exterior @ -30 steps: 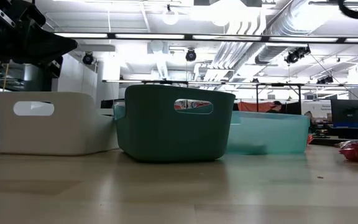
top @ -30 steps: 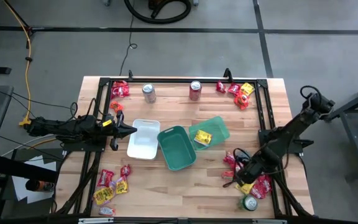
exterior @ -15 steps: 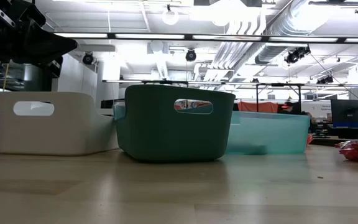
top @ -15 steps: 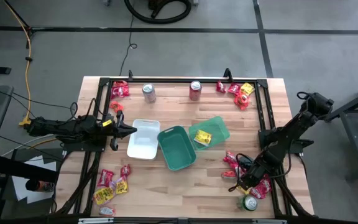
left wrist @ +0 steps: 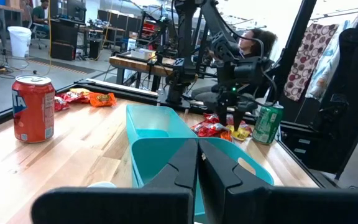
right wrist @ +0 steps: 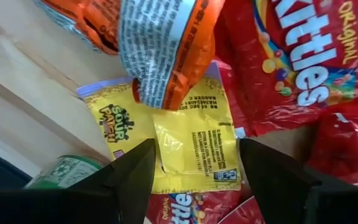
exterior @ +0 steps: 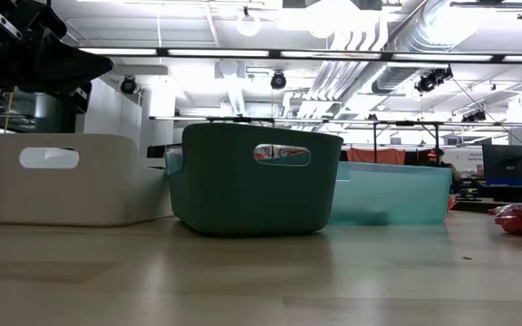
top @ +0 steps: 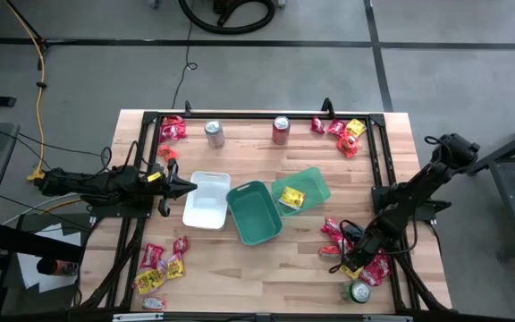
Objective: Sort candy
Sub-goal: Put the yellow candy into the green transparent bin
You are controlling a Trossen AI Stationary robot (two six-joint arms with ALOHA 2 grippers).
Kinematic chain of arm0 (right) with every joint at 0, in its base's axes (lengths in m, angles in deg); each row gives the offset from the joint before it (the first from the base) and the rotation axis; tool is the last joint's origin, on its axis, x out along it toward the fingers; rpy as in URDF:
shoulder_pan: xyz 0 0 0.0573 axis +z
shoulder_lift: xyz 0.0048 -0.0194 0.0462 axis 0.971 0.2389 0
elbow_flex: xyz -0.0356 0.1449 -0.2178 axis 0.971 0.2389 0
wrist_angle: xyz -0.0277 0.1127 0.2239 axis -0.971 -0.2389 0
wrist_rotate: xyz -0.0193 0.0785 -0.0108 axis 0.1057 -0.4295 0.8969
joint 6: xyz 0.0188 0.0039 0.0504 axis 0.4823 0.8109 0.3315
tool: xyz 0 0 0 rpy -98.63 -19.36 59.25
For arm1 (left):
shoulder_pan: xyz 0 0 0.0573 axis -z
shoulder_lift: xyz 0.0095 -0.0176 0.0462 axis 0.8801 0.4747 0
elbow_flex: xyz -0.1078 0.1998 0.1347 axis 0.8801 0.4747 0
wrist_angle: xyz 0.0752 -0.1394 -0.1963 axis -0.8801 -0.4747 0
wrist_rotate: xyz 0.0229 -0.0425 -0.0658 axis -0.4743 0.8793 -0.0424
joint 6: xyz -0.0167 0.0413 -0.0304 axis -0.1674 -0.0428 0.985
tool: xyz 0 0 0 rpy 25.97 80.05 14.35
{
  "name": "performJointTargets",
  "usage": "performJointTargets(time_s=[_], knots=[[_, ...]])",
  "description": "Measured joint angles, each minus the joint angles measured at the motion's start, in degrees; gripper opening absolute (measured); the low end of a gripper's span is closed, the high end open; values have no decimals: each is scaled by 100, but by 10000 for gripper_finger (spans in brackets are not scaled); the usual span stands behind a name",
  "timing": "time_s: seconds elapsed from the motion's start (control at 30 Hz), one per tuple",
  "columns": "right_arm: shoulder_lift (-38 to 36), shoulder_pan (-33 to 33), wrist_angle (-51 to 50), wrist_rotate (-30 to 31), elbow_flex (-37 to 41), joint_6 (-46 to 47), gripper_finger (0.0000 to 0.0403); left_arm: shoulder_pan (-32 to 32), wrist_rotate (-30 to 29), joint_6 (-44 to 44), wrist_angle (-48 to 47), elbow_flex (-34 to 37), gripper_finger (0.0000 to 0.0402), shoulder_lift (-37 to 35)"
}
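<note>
Candy lies in heaps at the table's corners. The near-right heap [top: 361,259] holds red, orange and yellow packets. My right gripper [top: 350,265] hangs over it, pointing steeply down. It is open, its fingers on either side of a yellow packet [right wrist: 194,134]. That packet lies flat, partly under an orange packet [right wrist: 163,43] and beside red ones [right wrist: 297,56]. My left gripper [top: 186,187] waits shut and level beside the white tray [top: 206,200], holding nothing. My right gripper comes at the yellow packet from above with its two fingers [right wrist: 129,171] spread over the packet's sides. I cannot tell whether the tips touch the packet.
A dark green tray [top: 255,213] and a light green tray [top: 304,188] holding one yellow packet [top: 291,198] stand mid-table. A green can [top: 358,292] stands next to the near-right heap. Silver [top: 214,133] and red [top: 281,130] cans stand at the far edge. Black frame rails border the table.
My right gripper has sunk toward the near-right candy heap and shifted a little toward the table's near edge, tipping more steeply downward. The candy has stayed where it was.
</note>
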Motion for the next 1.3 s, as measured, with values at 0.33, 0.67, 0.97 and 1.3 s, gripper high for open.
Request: performJointTargets(time_s=[0.33,0.67,0.97,1.3], knots=[[355,-2,-194,-322,-101,-84,86,1,0,1,2,-1,1,0],[-540,-74,-620,-307,-527,-508,5,0,0,-1,1,1,1,-1],[-2117,-579,-1264,447,-1079,-1889,1,1,0,1,2,1,1,-1],[-1937,-3043,-254,1311,-1079,-5399,0,0,0,1,2,0,1,1]])
